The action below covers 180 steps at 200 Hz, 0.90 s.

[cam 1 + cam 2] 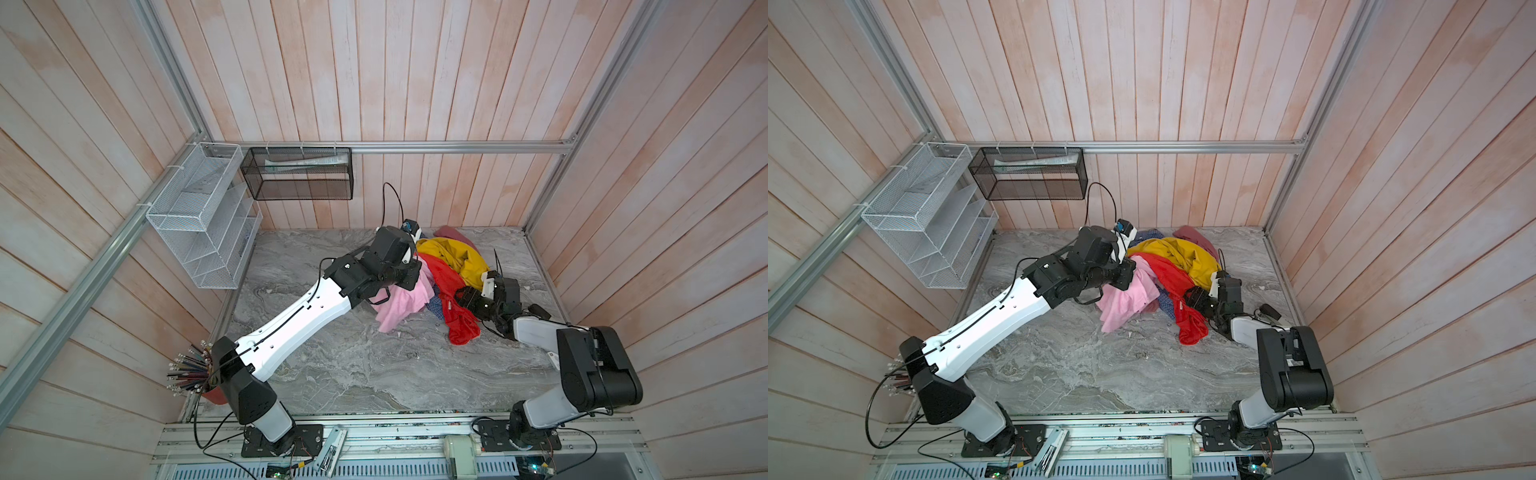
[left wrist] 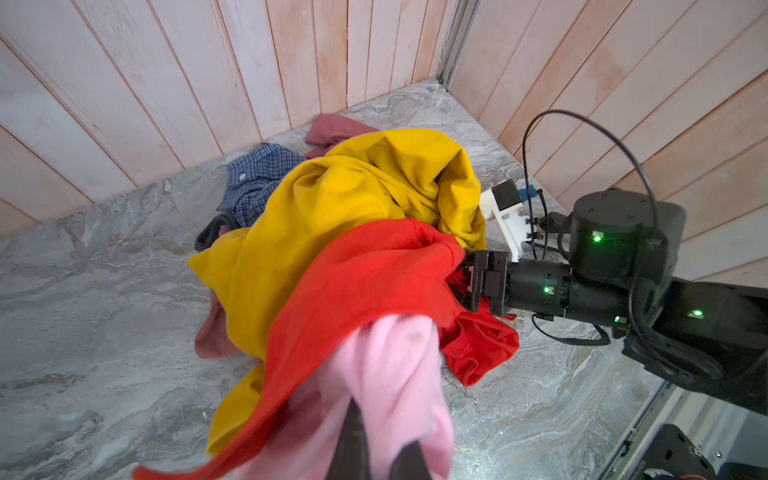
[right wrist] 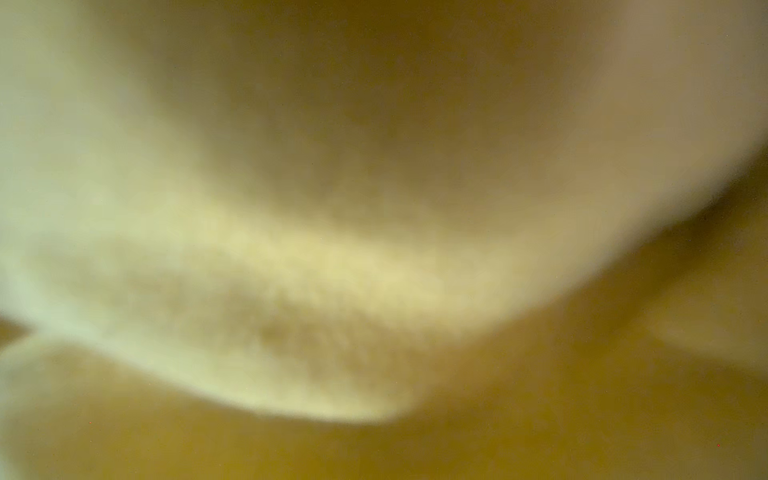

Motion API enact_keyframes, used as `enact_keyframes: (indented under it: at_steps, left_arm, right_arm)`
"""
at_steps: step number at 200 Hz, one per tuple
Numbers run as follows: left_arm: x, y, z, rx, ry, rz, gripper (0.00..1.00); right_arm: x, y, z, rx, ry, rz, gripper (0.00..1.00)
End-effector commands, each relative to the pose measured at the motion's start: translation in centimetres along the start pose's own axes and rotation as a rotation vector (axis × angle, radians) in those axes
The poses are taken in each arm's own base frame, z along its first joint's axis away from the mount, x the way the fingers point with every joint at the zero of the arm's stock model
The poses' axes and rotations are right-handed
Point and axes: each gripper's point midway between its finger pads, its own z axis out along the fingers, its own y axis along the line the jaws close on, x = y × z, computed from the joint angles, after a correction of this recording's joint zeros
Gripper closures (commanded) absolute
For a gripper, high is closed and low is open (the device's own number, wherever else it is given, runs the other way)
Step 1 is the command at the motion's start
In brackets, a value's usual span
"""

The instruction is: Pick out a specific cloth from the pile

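1 pink cloth [image 2: 386,374] pinched tight by L gripper [image 2: 380,432] at pile [image 1: 449,253] edge; R gripper [image 2: 467,282] buried in red garment [image 2: 365,282], open/closed unclear.

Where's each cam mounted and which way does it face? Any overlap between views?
Top views: high over the front rail, looking down at the marble table; left arm and right arm show whole.
Left wrist: on the left arm, facing over the pile toward the far corner; left tool shut on the pink cloth, right tool at the red garment.
Right wrist: pressed against blurred yellowish fabric; no robot part visible.
Shared: top views and left wrist both show pile, pink cloth, right arm.
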Motion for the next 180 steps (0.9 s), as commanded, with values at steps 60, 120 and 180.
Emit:
enact_keyframes:
  at_steps: [60,120,180]
  left_arm:
    - [-11.0,0.4,-8.7,-0.027,-0.288,0.067,1.0]
    - [-14.6,1.0,-12.1,-0.079,-0.42,0.091,1.0]
    - [-16.9,2.8,-14.7,-0.174,-0.496,0.102,1.0]
  right_arm:
    - [0.0,-2.8,0.3,0.099,-0.014,0.049,0.3]
    - [-0.1,-3.0,0.4,0.104,-0.014,0.053,0.3]
    - [-0.3,-2.5,0.2,0.086,-0.015,0.032,0.26]
